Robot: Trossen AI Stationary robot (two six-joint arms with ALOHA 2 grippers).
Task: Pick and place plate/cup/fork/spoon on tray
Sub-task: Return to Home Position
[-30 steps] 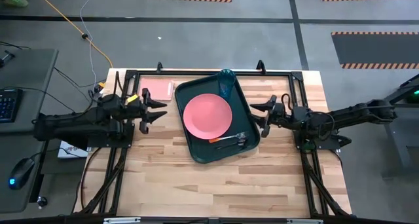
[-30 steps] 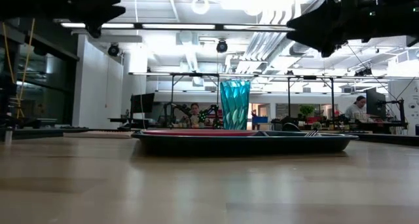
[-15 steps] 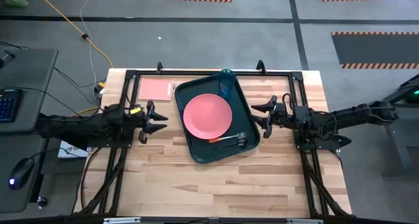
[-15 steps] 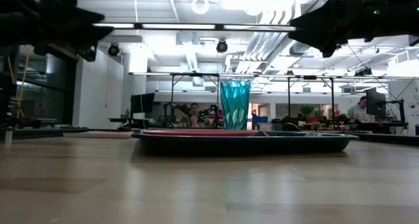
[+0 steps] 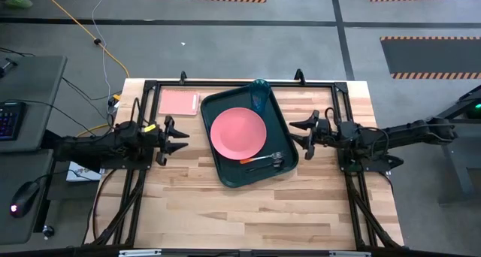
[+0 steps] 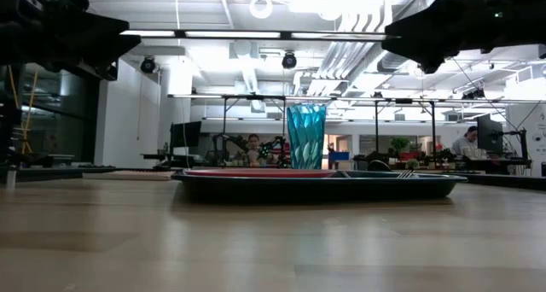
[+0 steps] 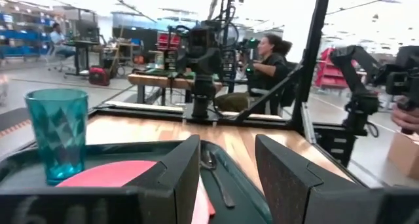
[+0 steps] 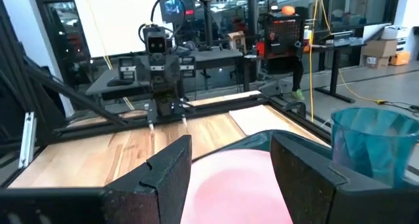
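Note:
The dark green tray (image 5: 225, 167) lies mid-table. On it rest the round pink plate (image 5: 237, 131), the teal cup (image 5: 260, 95) standing upright at the tray's far corner, and the orange-handled fork (image 5: 259, 159) beside the dark spoon (image 5: 272, 164) at the near right. My left gripper (image 5: 183, 137) is open and empty, left of the tray. My right gripper (image 5: 296, 134) is open and empty, right of the tray. The cup (image 7: 57, 133), plate (image 7: 111, 173) and spoon (image 7: 216, 177) show in the left wrist view; the plate (image 8: 236, 185) and cup (image 8: 376, 145) show in the right wrist view.
A flat pink rectangle (image 5: 179, 103) lies on the table at the far left, beside the tray. A black frame (image 5: 225, 83) runs along the table's far edge and sides. Bare wood lies toward the near edge. People sit at benches in the room beyond.
My left gripper has moved down and slightly toward the table's near side, away from the pink rectangle. My right gripper has stayed where it was. The things on the tray have not moved.

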